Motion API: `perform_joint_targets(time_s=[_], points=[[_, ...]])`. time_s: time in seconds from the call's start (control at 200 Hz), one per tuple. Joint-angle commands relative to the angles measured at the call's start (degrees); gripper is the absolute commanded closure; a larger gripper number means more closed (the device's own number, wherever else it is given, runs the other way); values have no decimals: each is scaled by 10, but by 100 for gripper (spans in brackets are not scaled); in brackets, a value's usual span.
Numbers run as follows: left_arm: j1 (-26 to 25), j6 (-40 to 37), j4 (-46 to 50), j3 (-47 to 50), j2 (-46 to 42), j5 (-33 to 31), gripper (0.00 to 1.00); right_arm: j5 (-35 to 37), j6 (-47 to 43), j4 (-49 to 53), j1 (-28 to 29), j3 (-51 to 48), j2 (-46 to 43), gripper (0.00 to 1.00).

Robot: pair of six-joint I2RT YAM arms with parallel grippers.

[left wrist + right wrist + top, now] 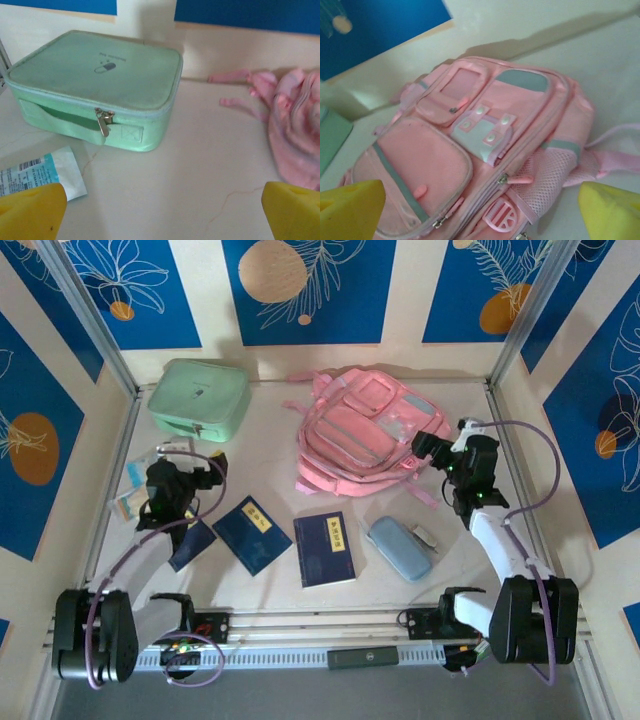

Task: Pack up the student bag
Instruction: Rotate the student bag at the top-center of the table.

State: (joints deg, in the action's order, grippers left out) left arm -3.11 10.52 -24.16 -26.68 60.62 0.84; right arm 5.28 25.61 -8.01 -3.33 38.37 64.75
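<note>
Currently on the table, item one: the student bag, a large pink fabric backpack with grey-clear panels, lying flat with its front pockets up and all visible zips drawn closed. As far as I can judge, its long axis slants across the table rather than lying square to it. Right gripper: just beside the bag's right edge and pointing at it, yellow fingers spread wide and empty. In my right wrist view the bag fills the gap between them. Left gripper: well apart from the bag on its left, fingers likewise spread wide with nothing held. From that wrist, only the bag's pink edge appears, off to the right. Also to the bag's left is a mint green boxy zip case. On the bag's near side lie three navy booklets and a small grey-blue pencil case. My judgement is that the right arm is the nearer one for opening the bag, and the left is nearer the items to load.
</note>
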Motion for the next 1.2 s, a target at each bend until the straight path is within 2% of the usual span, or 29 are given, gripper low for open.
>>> perform_joint_targets(time_s=[0.0,0.065,0.14,0.31,0.445,0.525,0.745,0.95,1.06,1.195], points=[[4,108,71,4,-38,-22,0,-46,110,141,-28,19,10,1],[4,142,74,17,-62,-33,1,-68,127,166,-25,24,12,1],[5,166,140,-1,-83,-29,0,-89,134,198,-14,31,10,1],[4,185,239,-41,-109,32,1,-133,155,293,14,67,24,1],[-6,239,240,-27,-117,117,1,-154,216,313,60,59,34,1],[-26,251,249,-24,-117,140,0,-158,245,305,101,58,57,1],[-95,267,287,-16,-130,146,1,-136,255,242,169,91,147,1],[-183,272,285,-19,-123,105,0,-100,234,213,199,159,230,3],[-207,277,276,-22,-108,101,1,-101,237,196,210,195,279,5],[-222,276,272,-30,-92,99,1,-97,240,186,251,250,335,6]])
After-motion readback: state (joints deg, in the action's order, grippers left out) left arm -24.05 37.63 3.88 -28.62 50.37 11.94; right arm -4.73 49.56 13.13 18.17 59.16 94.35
